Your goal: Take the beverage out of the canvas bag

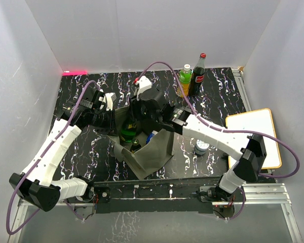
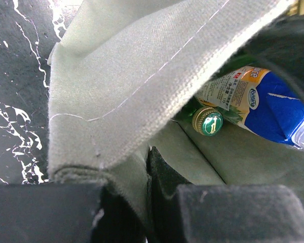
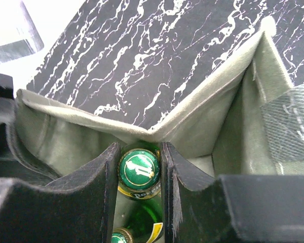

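The olive-grey canvas bag (image 1: 153, 154) stands open at the table's middle. My left gripper (image 2: 149, 169) is shut on its fabric rim (image 2: 142, 66) and holds that side up; in the top view it (image 1: 113, 120) is at the bag's left edge. My right gripper (image 3: 138, 172) reaches into the bag, its fingers closed on either side of the capped neck of a green glass bottle (image 3: 138, 169). A second green bottle (image 3: 119, 237) lies below it. A blue-and-white drink bottle (image 2: 263, 101) also lies in the bag beside a green cap (image 2: 207, 121).
A green-tea bottle (image 1: 185, 79) and a cola bottle (image 1: 198, 75) stand at the back right. A can (image 1: 201, 147) stands right of the bag. A white board (image 1: 253, 137) lies at the right edge. White walls enclose the table.
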